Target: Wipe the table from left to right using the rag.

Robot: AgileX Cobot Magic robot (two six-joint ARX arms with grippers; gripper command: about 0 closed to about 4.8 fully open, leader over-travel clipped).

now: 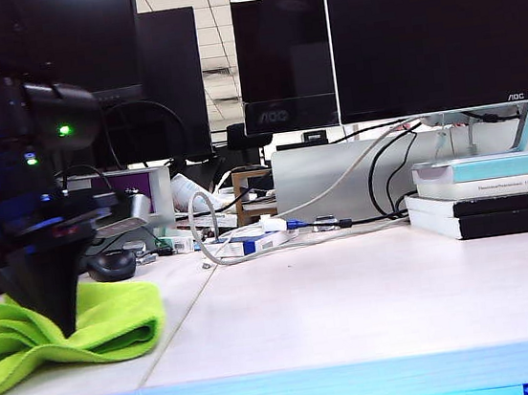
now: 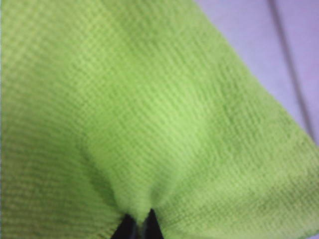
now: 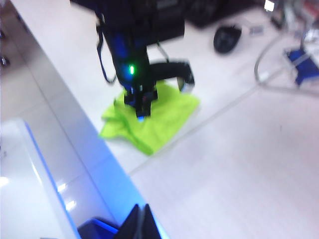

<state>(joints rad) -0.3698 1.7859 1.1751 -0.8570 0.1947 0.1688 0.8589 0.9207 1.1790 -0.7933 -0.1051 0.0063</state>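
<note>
Outwardly, from the exterior view, my left claw (image 1: 59,314) stands point-down on the rag (image 1: 106,323), which lies bunched on the left panel of the counter (image 1: 355,311), just short of the seam. I press there so the cloth drags with me rather than slipping free — a fair start for a sweep toward the right, I judge, with most of the counter yet unwiped. Monitors, cables and a stack of books (image 1: 495,193) sit well back, clear of the wiping path.

From my left wrist, the rag (image 2: 149,114) fills nearly everything; my left claw (image 2: 138,226) is pinched tight on a gathered fold of it, the weave puckering toward the tips.

From my right wrist, my right claw (image 3: 139,224) hangs closed and empty near the counter's front edge — still moving, well apart from the rag (image 3: 154,119) where the left arm works.
</note>
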